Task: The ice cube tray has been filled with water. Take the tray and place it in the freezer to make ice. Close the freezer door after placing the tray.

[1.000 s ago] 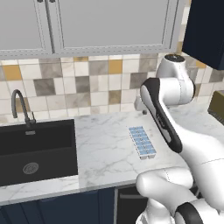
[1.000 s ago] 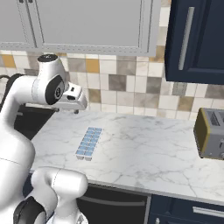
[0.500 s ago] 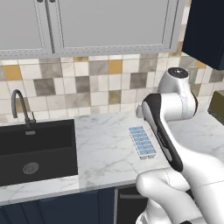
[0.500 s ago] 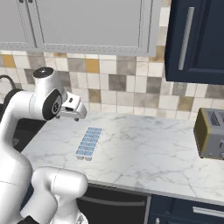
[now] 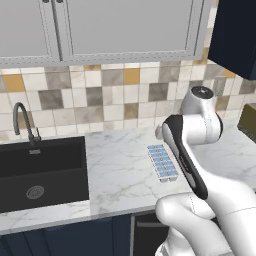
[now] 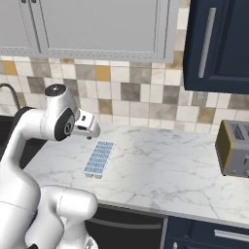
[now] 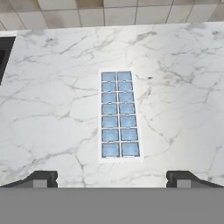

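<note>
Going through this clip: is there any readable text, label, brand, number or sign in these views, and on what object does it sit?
None: no words, numbers, brands or signs can be read in any view.
The ice cube tray, the marble counter, the toaster, the tiled backsplash and the cabinet doors all carry plain surfaces with no lettering.

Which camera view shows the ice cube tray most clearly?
The hand view: the ice cube tray lies whole, seen from above, every cell visible. The left base view and right base view show it small and slanted.
</note>
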You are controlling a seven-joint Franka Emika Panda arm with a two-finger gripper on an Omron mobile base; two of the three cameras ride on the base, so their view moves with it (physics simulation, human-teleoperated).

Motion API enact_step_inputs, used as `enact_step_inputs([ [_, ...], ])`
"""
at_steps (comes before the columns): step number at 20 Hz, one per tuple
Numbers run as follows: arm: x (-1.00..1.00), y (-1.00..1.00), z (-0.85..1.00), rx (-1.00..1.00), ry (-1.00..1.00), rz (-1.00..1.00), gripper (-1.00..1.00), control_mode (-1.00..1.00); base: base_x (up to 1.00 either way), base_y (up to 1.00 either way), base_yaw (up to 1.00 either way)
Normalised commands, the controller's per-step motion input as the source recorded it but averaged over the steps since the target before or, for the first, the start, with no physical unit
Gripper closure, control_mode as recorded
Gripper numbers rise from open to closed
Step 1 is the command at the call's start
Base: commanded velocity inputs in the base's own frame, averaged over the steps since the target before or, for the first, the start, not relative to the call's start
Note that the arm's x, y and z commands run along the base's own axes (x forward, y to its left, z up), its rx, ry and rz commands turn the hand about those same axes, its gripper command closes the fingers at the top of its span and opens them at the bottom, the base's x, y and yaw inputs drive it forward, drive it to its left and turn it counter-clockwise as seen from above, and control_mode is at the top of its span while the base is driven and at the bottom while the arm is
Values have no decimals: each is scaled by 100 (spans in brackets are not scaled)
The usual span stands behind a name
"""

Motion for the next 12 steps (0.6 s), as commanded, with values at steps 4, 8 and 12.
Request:
enact_step_inputs([
  [4,45,-4,-24,0,12,9,-100,-100,0,0,0],
  [8,70,0,-31,0,12,19,-100,-100,0,0,0],
  [12,85,0,-30,0,12,21,-100,-100,0,0,0],
])
